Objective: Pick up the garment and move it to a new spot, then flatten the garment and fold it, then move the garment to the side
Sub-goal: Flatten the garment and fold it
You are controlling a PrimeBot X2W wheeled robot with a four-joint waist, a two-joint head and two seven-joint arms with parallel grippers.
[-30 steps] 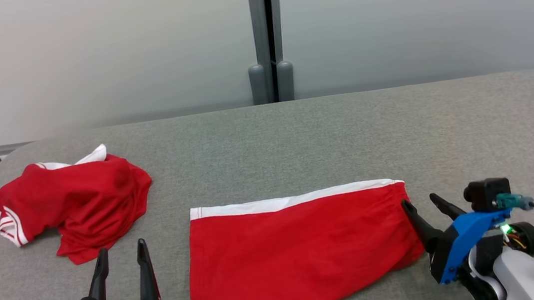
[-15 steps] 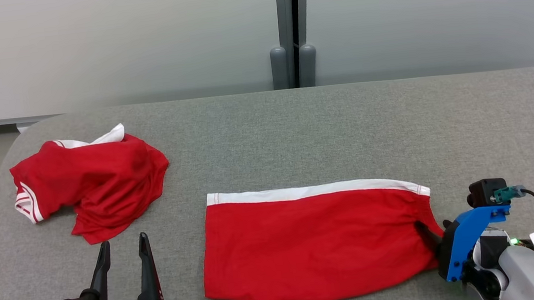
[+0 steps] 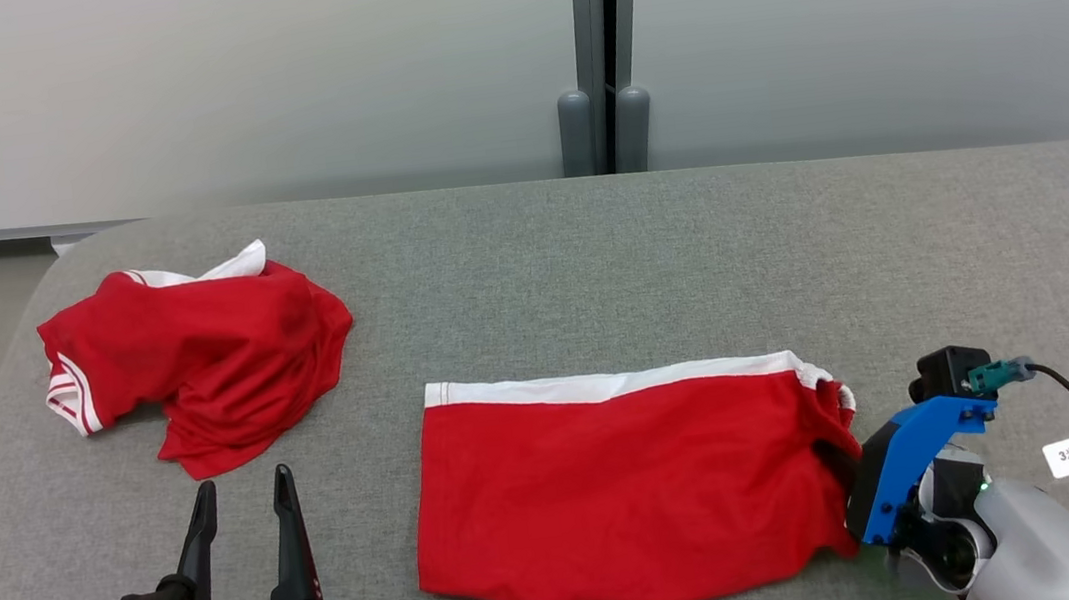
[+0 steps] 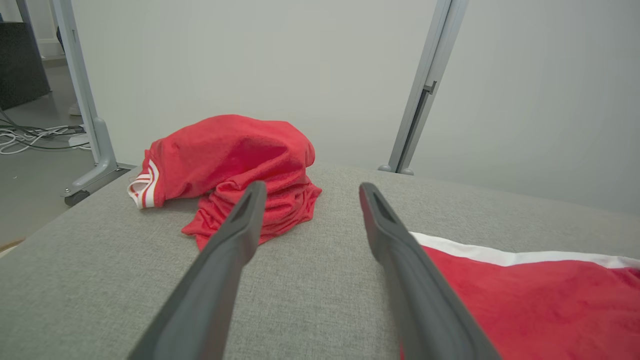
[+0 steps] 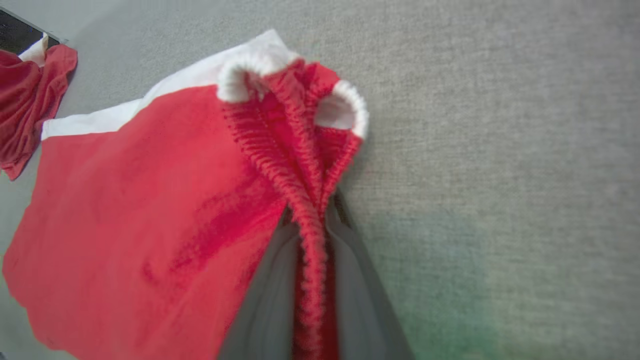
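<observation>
Garment (image 3: 617, 492) looks flattened and partly folded, right gripper (image 5: 312, 212) pinched on its gathered right edge, left gripper (image 3: 239, 490) spread and idle; the rest of the folding and the side move are left.

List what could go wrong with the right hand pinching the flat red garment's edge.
The right hand grips only a narrow bunched fold of the flat red garment; it may slip out when pulled. With the left hand open and apart, a one-sided pull could wrinkle the cloth.
</observation>
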